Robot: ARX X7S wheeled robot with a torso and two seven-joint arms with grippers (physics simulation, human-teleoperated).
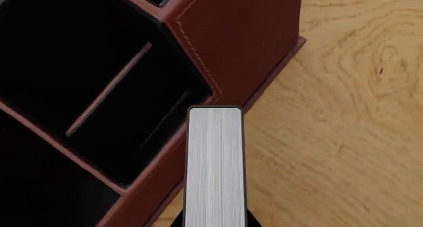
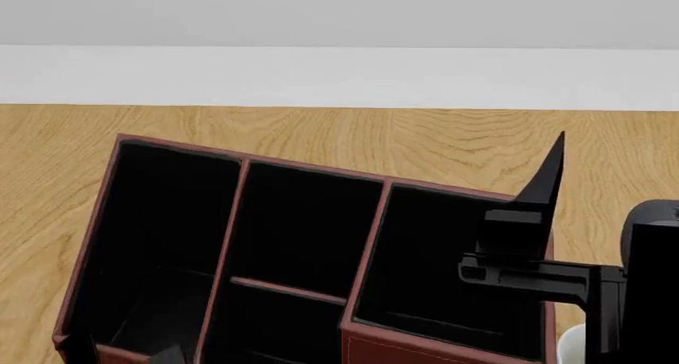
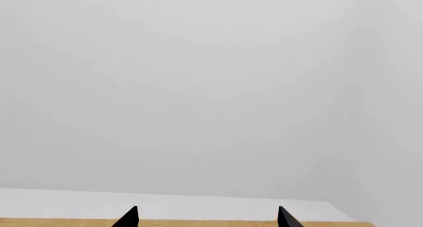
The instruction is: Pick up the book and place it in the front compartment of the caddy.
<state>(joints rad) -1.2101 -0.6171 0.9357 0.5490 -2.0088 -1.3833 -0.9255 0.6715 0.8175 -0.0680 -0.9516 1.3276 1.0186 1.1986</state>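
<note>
White page edges of the thin black-covered book (image 1: 214, 167) show at the lower centre of the left wrist view; it is pinched in the left gripper, poised over the outer corner of the dark red-brown leather-look caddy (image 1: 244, 43) with its black divided interior, above the light wooden table (image 1: 350, 138). Right gripper (image 3: 207, 218) fingertips stand spread apart, holding nothing.

red-brown caddy (image 2: 446, 350) w/ black interior, book (image 1: 213, 167) w/ white page edges, black covers, light wood-grain table (image 1: 343, 138)
</note>
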